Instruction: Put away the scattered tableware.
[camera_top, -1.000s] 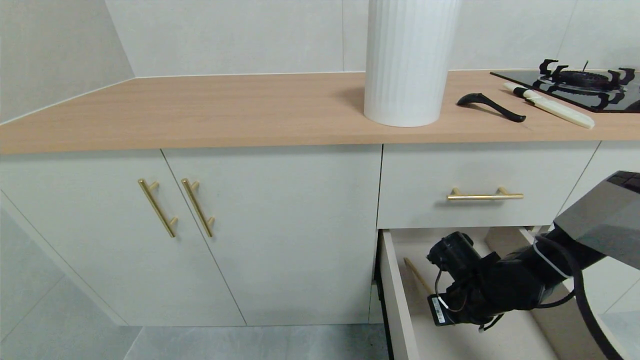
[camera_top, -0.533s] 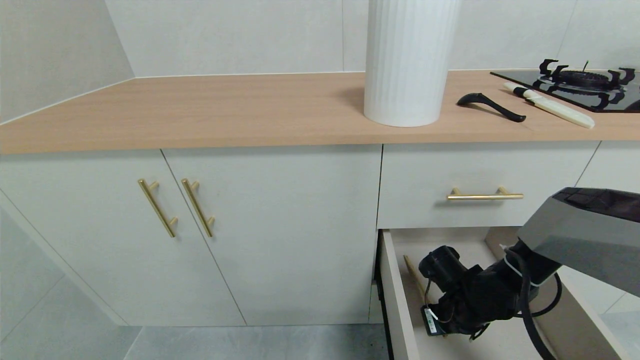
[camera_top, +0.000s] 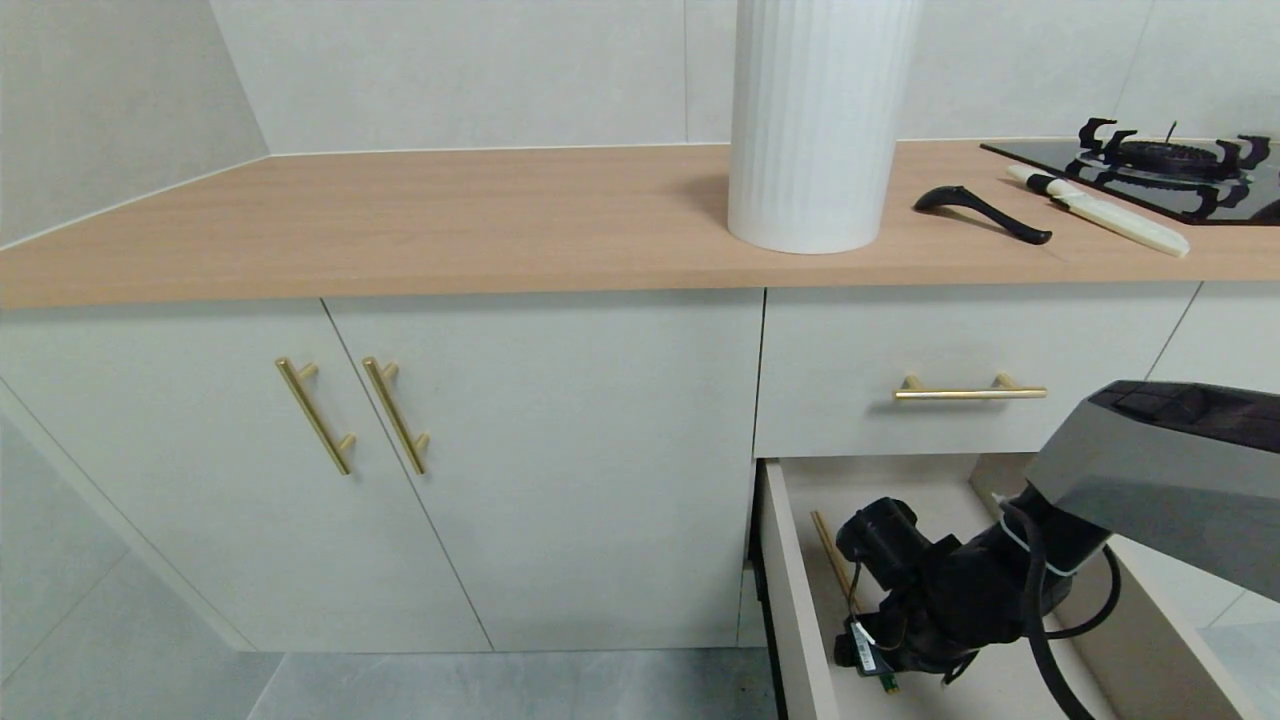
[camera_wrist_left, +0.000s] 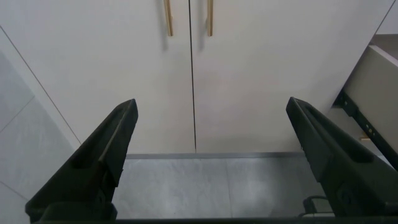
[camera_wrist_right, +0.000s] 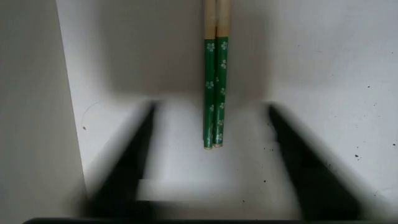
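my right gripper (camera_wrist_right: 211, 121), spread wide, hangs over the chopsticks (camera_wrist_right: 212, 74) in the drawer (camera_top: 792, 590) at lower right; if i lift off crooked, i could drag them askew. left gripper (camera_wrist_left: 211, 109) is spread too.

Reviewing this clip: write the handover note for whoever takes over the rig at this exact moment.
Left gripper: open and empty, facing the shut cabinet doors.
Right gripper: open, down inside the open lower drawer, one finger on each side of the green-tipped chopsticks, not gripping them.
Done: the chopsticks lie on the drawer floor, near its left wall.
Left: the black spoon and white knife lie on the countertop near the stove. They probably go in next, and then the drawer gets shut.
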